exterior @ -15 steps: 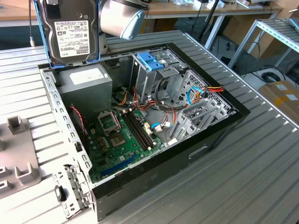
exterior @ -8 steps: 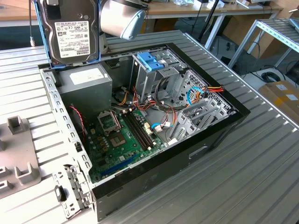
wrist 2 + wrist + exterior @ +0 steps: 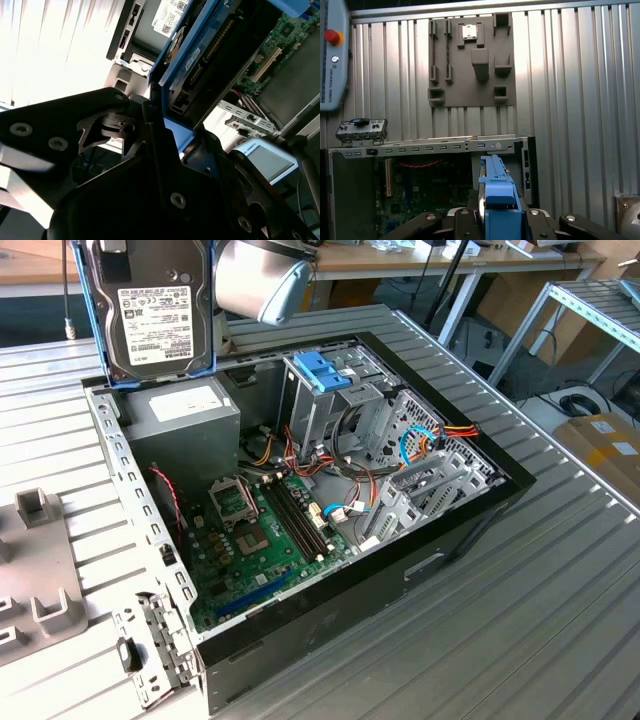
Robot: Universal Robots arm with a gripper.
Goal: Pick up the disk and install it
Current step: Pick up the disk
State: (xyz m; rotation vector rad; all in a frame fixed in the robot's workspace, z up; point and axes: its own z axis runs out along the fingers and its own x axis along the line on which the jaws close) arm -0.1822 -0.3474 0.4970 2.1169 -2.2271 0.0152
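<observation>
Blue-framed disk [image 3: 160, 315] upright above the open computer case [image 3: 330, 612] — clamped edgewise in the black gripper [image 3: 497, 215].

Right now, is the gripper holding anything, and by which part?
Yes: the disk, clamped between the fingers at one end of its blue carrier frame, above the open case.

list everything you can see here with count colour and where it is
table: one, silver slatted metal, under everything
computer case: one, black, open on the table
disk: one, grey with white label and blue frame, held upright above the computer case
power-supply box: one, grey, inside the computer case near the disk
motherboard: one, green, computer case floor
handle: one, blue, atop the drive cage
fixture plate: one, grey, exterior view's left
pincer: one, black, shut on the disk
</observation>
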